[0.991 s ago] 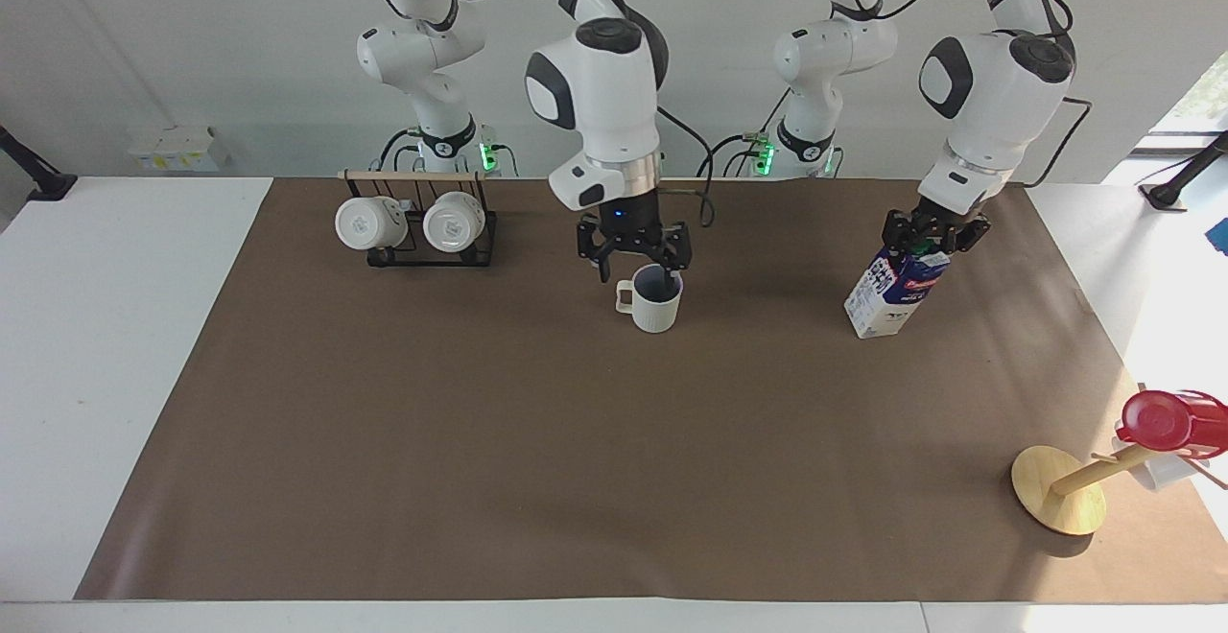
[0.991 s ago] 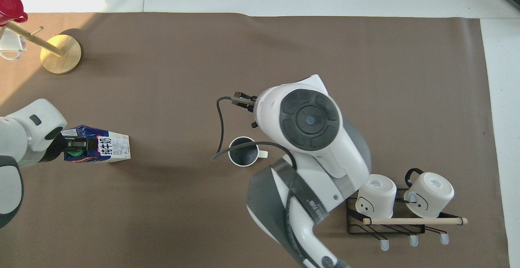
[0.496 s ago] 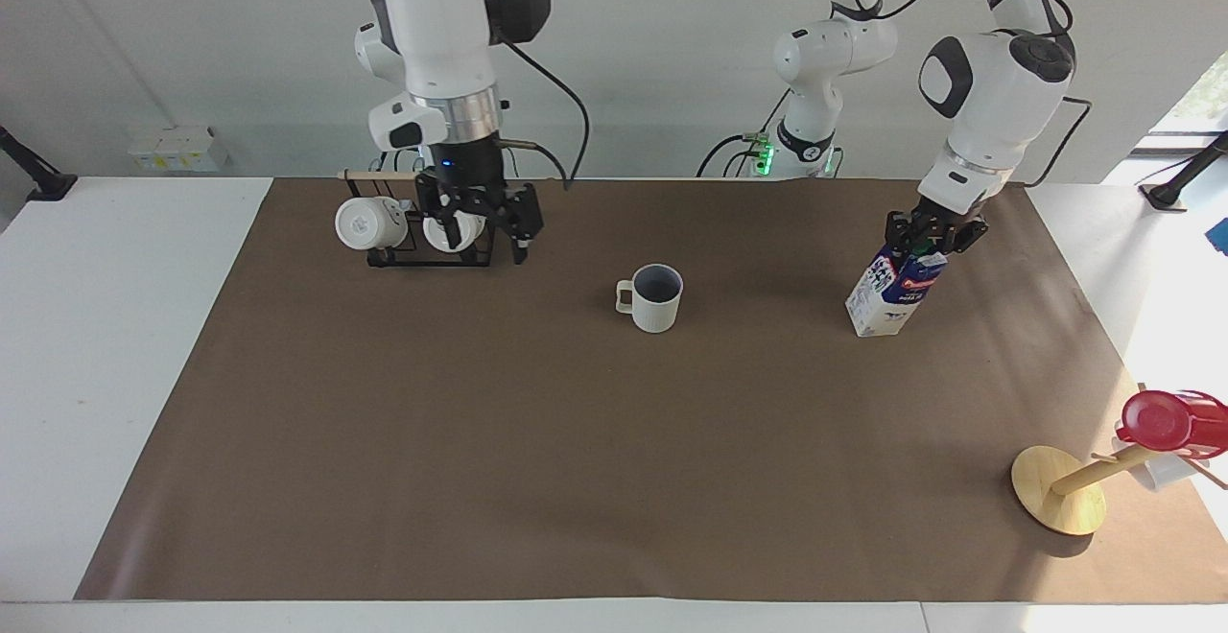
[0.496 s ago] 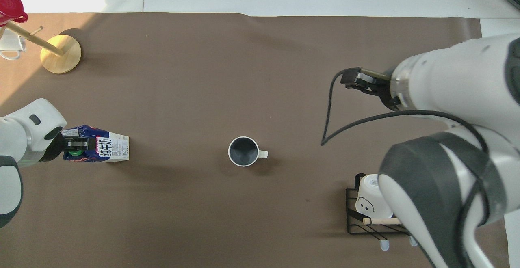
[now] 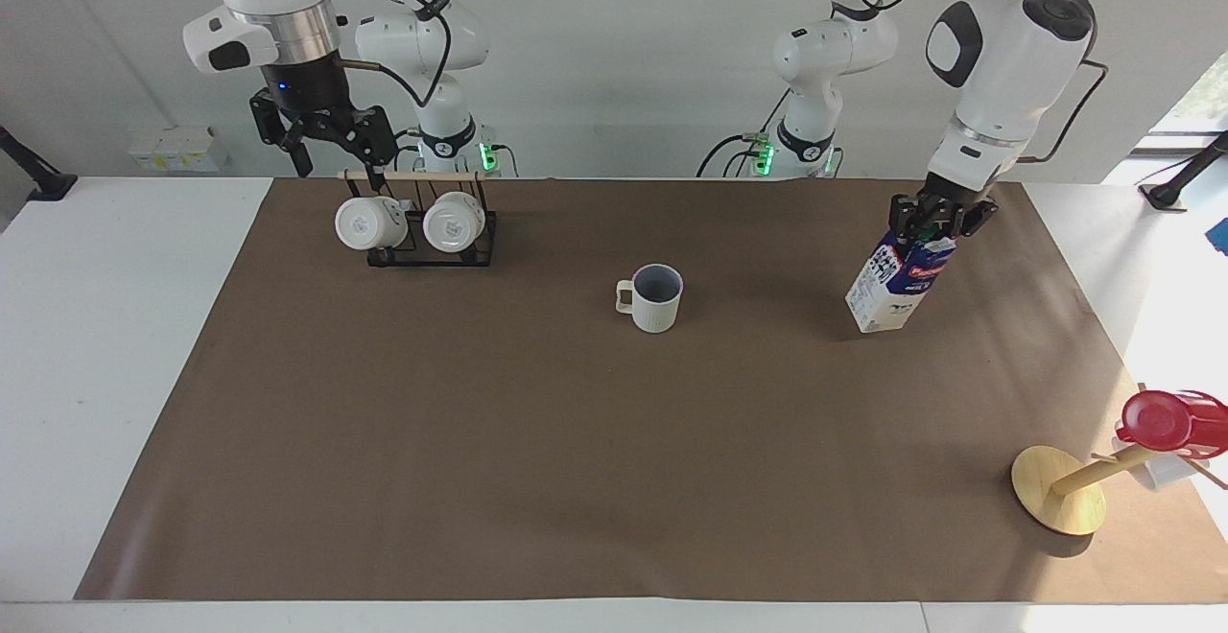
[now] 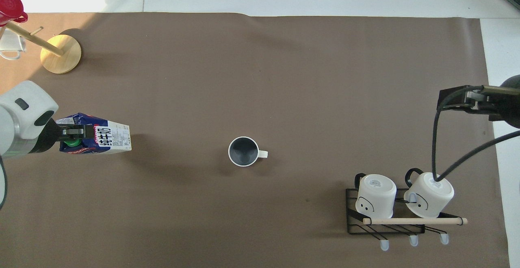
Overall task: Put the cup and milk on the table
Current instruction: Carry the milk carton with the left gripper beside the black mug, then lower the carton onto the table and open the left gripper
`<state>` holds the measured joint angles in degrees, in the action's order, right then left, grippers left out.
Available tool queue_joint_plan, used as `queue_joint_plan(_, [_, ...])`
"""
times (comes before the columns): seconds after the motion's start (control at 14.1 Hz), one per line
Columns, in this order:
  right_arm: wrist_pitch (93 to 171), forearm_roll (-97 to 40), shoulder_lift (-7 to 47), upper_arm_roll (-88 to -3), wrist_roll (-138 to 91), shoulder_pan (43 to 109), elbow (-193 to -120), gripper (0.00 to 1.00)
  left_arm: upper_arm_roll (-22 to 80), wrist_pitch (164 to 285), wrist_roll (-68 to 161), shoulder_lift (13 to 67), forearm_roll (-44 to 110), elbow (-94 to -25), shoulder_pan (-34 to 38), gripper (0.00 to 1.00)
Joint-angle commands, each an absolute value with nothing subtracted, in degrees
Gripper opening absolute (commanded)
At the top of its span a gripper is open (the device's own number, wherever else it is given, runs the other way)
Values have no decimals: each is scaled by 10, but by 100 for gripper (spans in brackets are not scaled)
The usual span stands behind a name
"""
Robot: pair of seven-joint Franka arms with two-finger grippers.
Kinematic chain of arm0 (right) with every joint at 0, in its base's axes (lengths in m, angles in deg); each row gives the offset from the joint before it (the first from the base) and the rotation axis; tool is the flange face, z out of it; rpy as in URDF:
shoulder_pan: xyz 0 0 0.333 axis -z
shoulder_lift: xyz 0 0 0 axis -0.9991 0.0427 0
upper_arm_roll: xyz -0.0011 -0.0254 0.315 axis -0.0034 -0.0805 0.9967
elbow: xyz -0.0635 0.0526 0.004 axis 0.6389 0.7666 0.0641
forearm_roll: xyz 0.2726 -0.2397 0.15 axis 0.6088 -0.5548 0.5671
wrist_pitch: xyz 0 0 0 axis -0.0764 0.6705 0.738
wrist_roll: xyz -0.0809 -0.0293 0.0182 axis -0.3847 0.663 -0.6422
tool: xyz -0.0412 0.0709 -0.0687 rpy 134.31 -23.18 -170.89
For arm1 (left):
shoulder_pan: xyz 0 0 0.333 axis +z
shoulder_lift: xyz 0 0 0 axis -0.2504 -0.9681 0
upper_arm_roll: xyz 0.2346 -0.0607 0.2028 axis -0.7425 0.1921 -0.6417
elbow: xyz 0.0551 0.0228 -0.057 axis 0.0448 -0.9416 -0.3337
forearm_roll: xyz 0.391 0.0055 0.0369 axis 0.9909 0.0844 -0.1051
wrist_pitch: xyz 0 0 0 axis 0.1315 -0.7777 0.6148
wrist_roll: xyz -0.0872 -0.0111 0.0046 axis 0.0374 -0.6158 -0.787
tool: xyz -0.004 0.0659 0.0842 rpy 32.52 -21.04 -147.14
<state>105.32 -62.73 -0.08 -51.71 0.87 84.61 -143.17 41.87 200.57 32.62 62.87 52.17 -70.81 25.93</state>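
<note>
The cup (image 5: pixel 655 297) stands upright on the brown mat (image 5: pixel 480 441) of the white table (image 5: pixel 115 345), near the mat's middle, with nothing touching it; it also shows in the overhead view (image 6: pixel 243 151). The milk (image 5: pixel 897 278) is beside it toward the left arm's end, about upright, its bottom just clear of the mat. My left gripper (image 5: pixel 935 216) is shut on the carton's top by the green cap; in the overhead view the milk (image 6: pixel 101 139) lies under it. My right gripper (image 5: pixel 336 155) is open and empty, raised in front of the mug rack.
A black wire rack (image 5: pixel 432 247) with two white mugs (image 5: pixel 369 222) stands close to the robots at the right arm's end. A wooden mug stand (image 5: pixel 1055 489) bearing a red cup (image 5: pixel 1166 420) stands at the mat's corner farthest from the robots, at the left arm's end.
My right gripper let go of the cup, rose and swung away to in front of the mug rack. My left gripper lifted slightly with the milk, which stays about upright.
</note>
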Motion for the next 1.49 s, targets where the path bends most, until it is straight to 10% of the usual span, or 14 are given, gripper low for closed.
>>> queue_joint_plan(0.0, [1026,-633,27,-511,-13,860,-1389,100,415,1986,402,616,526,-682,198,51])
queue_joint_plan(0.21, [973,-633,74,-511,-20,861,-1306,100,415,1990,467,616,526,-679,141,51])
queue_joint_plan(1.42, [967,-620,44,-512,-31,861,-1349,100,415,2086,538,580,529,-752,38,48])
